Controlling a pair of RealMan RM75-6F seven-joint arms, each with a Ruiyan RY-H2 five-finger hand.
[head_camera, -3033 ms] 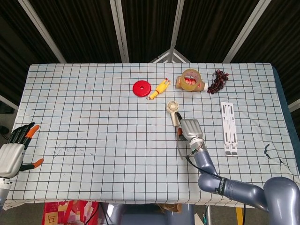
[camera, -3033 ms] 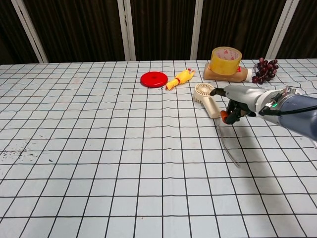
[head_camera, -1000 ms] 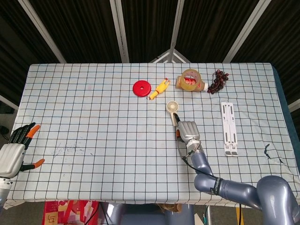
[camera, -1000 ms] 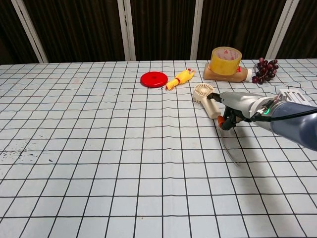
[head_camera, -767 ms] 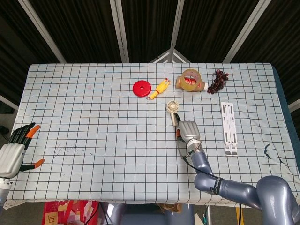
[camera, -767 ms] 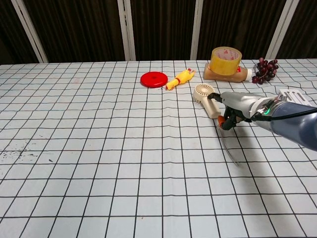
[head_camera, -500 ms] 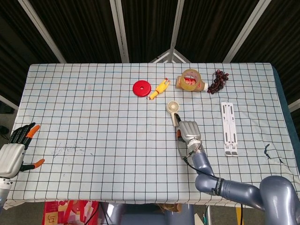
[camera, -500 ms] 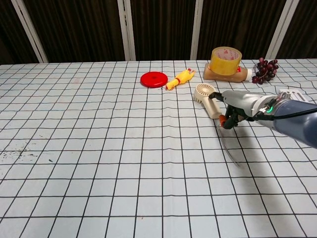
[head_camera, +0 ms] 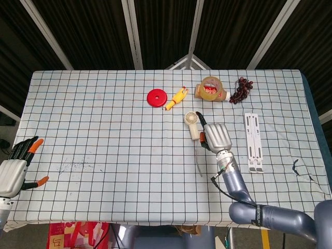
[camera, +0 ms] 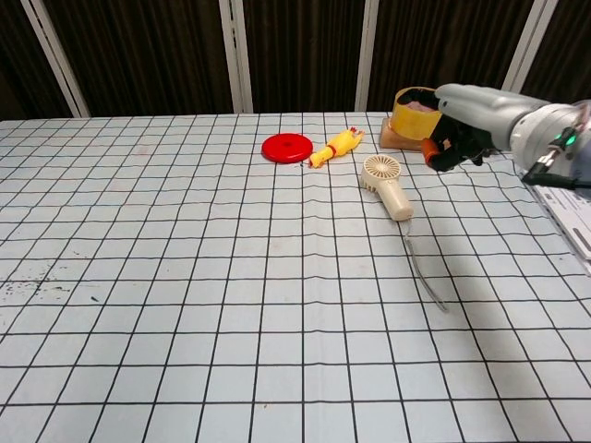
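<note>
Right hand (camera: 471, 120) lifted clear of the fan (camera: 388, 185), fingers curled on nothing; I left the fan lying flat. Left hand (head_camera: 14, 168) idle, spread.

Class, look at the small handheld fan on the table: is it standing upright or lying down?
Lying down. The fan rests flat on the checked cloth, handle toward the camera.

The right hand (camera: 471, 125) hides the grapes; its grasp is unclear.
</note>
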